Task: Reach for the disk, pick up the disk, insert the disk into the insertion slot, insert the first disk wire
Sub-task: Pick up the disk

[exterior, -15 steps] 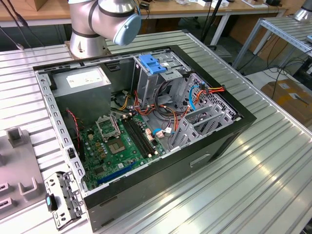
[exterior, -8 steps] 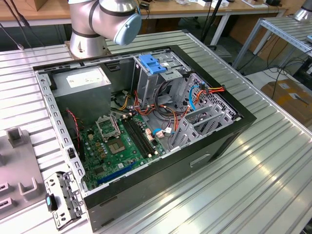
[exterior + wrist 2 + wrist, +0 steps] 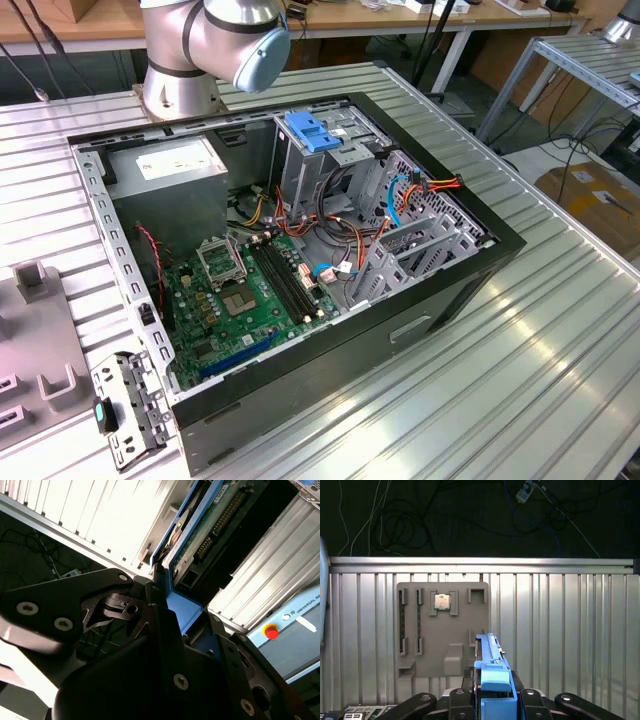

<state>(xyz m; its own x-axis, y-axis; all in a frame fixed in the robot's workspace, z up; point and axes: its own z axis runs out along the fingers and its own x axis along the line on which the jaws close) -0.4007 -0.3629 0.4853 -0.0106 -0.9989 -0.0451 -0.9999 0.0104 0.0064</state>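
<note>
We are squeezing the disk (image 3: 490, 655) tight between the jaws of our gripper (image 3: 492, 702). Its blue frame is sticking out past them in both wrist views. Farther off, a grey tray (image 3: 445, 645) is lying on the ribbed table (image 3: 560, 630) and holding a small chip (image 3: 442, 601). In the exterior view, the insertion slot (image 3: 420, 245) is sitting inside the open computer case (image 3: 300, 380), toward the exterior view's right.

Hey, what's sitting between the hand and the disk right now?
Nothing. In both wrist views the hand is clamped straight onto the disk, with its fingers touching the disk on either side and no gap between them.
</note>
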